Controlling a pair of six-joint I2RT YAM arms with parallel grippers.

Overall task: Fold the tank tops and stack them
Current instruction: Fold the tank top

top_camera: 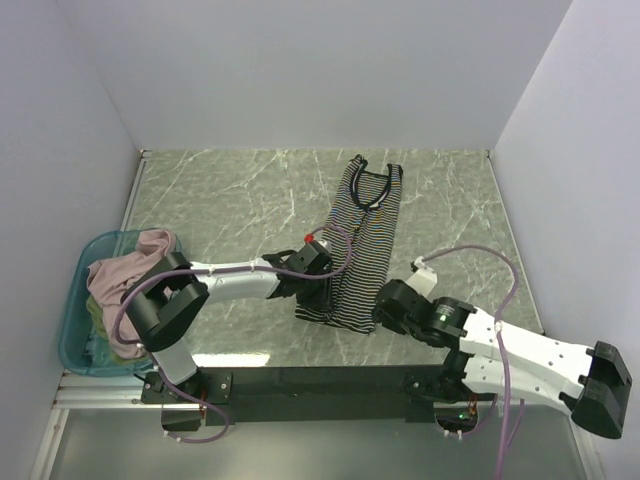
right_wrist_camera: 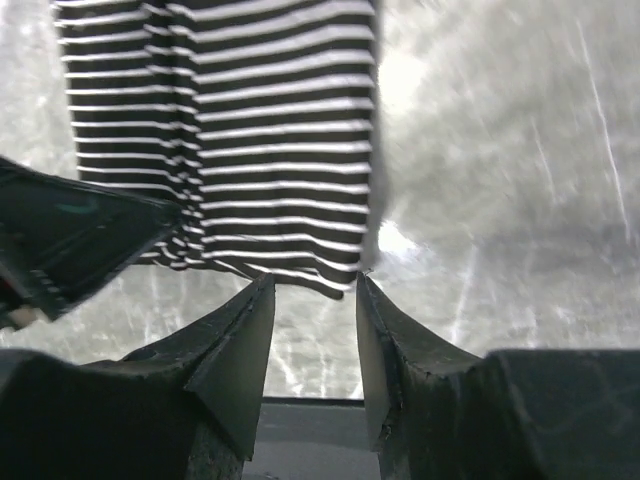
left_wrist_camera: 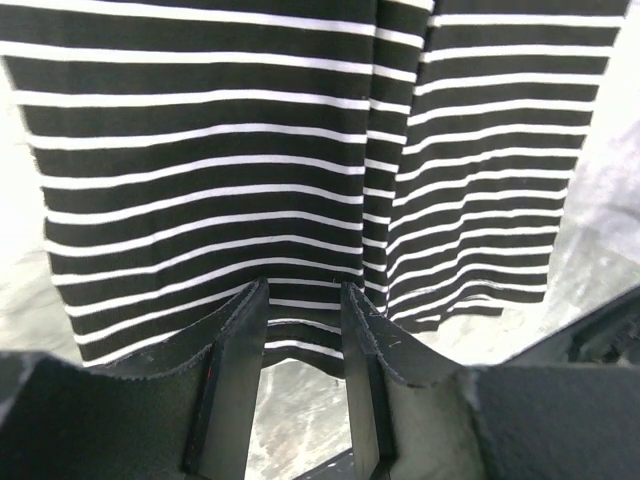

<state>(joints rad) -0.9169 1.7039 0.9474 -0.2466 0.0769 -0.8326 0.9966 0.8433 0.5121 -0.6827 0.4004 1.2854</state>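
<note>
The black-and-white striped tank top [top_camera: 362,235] lies flat on the marble table, folded lengthwise into a narrow strip, with its neck at the far end. My left gripper [top_camera: 313,298] is open near the middle of its hem; in the left wrist view the hem [left_wrist_camera: 300,340] lies between my spread fingers [left_wrist_camera: 240,350]. My right gripper [top_camera: 383,308] is open at the near right corner; in the right wrist view its tips [right_wrist_camera: 310,280] just reach the hem of the top [right_wrist_camera: 250,130]. A dusty pink top [top_camera: 130,262] and a pale green one [top_camera: 100,325] lie bunched in the tub.
A teal plastic tub [top_camera: 75,300] stands at the table's left edge, beside the left arm's base. White walls close in the table on the left, back and right. The left arm's gripper body [right_wrist_camera: 60,240] shows at the left of the right wrist view.
</note>
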